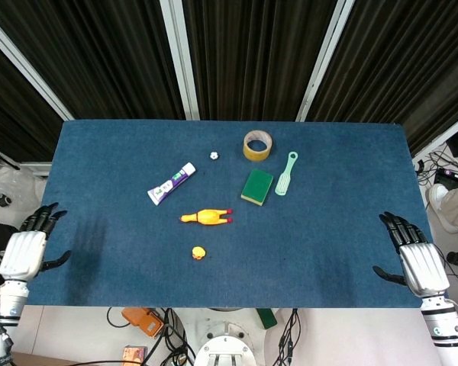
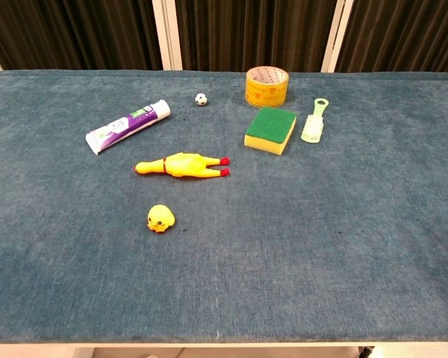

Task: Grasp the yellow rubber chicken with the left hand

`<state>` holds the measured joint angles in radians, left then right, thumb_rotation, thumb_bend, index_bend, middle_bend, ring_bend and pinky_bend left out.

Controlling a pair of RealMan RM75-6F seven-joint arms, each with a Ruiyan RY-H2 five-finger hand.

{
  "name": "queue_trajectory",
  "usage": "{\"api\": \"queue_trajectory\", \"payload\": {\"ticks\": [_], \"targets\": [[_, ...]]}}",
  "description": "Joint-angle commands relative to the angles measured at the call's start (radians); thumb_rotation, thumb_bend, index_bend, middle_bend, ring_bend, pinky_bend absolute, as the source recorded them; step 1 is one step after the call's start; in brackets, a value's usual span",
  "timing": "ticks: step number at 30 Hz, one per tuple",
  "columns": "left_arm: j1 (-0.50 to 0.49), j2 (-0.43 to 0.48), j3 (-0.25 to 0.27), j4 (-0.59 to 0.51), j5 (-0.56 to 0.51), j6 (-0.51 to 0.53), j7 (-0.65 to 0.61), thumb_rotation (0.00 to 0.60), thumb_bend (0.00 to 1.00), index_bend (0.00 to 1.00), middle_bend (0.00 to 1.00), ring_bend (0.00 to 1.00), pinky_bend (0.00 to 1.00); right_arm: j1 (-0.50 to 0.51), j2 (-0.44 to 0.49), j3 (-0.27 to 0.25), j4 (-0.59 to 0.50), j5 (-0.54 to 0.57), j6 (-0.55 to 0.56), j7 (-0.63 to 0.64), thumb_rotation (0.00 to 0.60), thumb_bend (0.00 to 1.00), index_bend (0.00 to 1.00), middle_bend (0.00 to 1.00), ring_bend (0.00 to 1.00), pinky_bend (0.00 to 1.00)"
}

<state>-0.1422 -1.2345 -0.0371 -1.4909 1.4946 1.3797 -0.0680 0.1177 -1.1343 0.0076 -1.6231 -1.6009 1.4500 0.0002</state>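
Note:
The yellow rubber chicken [image 1: 205,217] [image 2: 182,165] lies flat near the middle of the blue table, head to the left and red feet to the right. My left hand [image 1: 25,249] hovers at the table's left front corner, fingers spread and empty, far left of the chicken. At the right front edge, my right hand [image 1: 414,257] is open too and holds nothing. Neither hand shows in the chest view.
A small yellow duck [image 2: 160,218] sits just in front of the chicken. A toothpaste tube [image 2: 128,126] lies behind it to the left. A tiny ball [image 2: 201,98], tape roll [image 2: 266,86], green sponge [image 2: 269,129] and green brush [image 2: 314,121] lie further back.

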Motion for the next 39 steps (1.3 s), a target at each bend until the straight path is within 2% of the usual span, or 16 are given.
{"api": "queue_trajectory", "payload": {"ticks": [1,4,8,12,18,29,39], "targets": [[-0.035,-0.031,0.035,-0.047,0.078,-0.023,-0.006,0.6,0.19,0.15,0.05,0.0,0.16,0.0,0.001,-0.001,-0.001,0.0,0.0,0.003,0.6,0.21,0.08,0.13,0.16,0.22],[-0.072,-0.056,0.028,-0.066,0.096,-0.056,0.031,0.6,0.19,0.15,0.05,0.0,0.17,-0.001,0.003,-0.002,-0.001,-0.001,0.0,0.007,0.6,0.21,0.08,0.13,0.16,0.22],[-0.135,-0.085,-0.006,-0.102,0.09,-0.118,0.079,0.6,0.19,0.15,0.05,0.0,0.17,0.001,0.004,-0.001,-0.001,0.001,-0.005,0.009,0.6,0.21,0.08,0.13,0.16,0.22],[-0.219,-0.129,-0.054,-0.11,0.051,-0.211,0.125,0.6,0.19,0.15,0.06,0.01,0.17,0.003,0.004,-0.002,-0.001,0.0,-0.007,0.008,0.6,0.21,0.08,0.13,0.16,0.22],[-0.324,-0.202,-0.091,-0.089,-0.005,-0.337,0.167,0.6,0.19,0.15,0.07,0.01,0.17,0.004,0.005,0.0,-0.001,0.006,-0.011,0.012,0.6,0.21,0.08,0.13,0.16,0.22],[-0.451,-0.316,-0.146,-0.015,-0.095,-0.436,0.206,0.6,0.19,0.15,0.11,0.05,0.17,0.006,0.007,0.001,-0.002,0.011,-0.017,0.012,0.6,0.21,0.08,0.13,0.16,0.22],[-0.544,-0.41,-0.167,0.059,-0.171,-0.501,0.265,0.6,0.19,0.15,0.16,0.12,0.2,0.007,0.007,0.001,-0.002,0.011,-0.018,0.012,0.6,0.21,0.08,0.13,0.16,0.22]]}}
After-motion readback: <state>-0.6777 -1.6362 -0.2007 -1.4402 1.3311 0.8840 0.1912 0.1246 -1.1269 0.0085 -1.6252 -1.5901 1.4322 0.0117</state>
